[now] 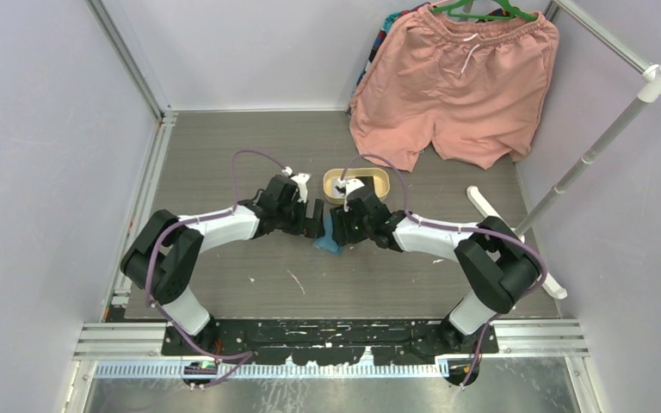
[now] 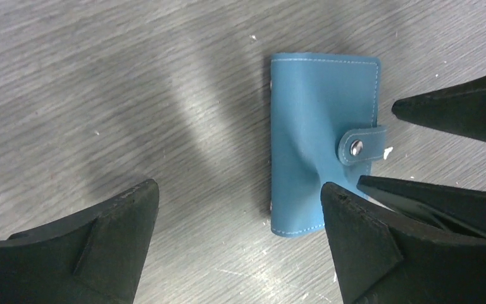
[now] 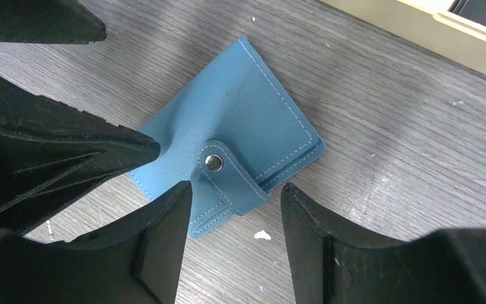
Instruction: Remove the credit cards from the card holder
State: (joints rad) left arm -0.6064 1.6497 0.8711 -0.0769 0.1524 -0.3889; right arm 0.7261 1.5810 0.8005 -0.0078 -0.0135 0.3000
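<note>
Closed card holder (image 2: 316,126) lies flat on the table (image 2: 101,76), snap tab (image 3: 228,174) fastened; no credit cards showing. Both hands are spread and empty, one on each side of it.

The right hand (image 3: 235,190) has the tab just ahead of its finger gap, with the holder's long axis oblique to it. For the left hand (image 2: 237,190), the holder sits off-centre, by one finger.

Judgement: the right hand is better placed for the tab.

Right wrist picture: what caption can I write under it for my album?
Open right gripper lined up over the snapped-shut tab of the blue card holder lying on the grey table.
</note>
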